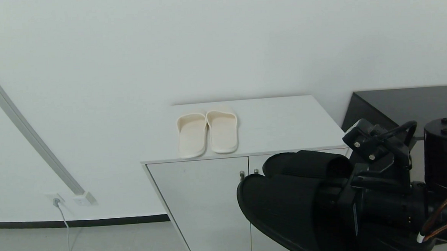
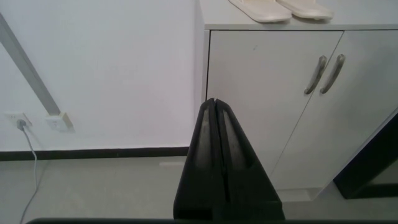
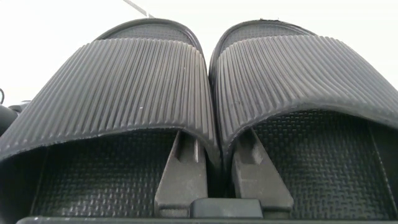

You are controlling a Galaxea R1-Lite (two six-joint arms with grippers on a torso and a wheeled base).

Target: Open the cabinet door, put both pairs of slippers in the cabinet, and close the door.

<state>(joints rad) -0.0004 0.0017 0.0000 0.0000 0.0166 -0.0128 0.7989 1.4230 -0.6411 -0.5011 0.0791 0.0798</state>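
A pair of black slippers [image 1: 288,202] hangs in the air in front of a white cabinet [image 1: 276,119], held side by side by the right pincer [image 3: 214,155]. One of its fingers reaches into each slipper, and together they pinch the two touching inner walls. A second pair, cream slippers [image 1: 208,133], lies flat on the cabinet's top near its front edge. Both cabinet doors [image 1: 200,203] are closed, so the task looks to be near its start: a door is not yet open, neither pair is inside, and closing comes last. The left pincer [image 2: 215,109] is empty, its fingers pressed together, pointing toward the cabinet's left door. The left wrist view shows the two door handles [image 2: 314,74] plainly, side by side at the seam, while the head view gives them as small studs just beside the black slippers. The right wrist view shows the grip itself, which the head view hides behind the slippers.
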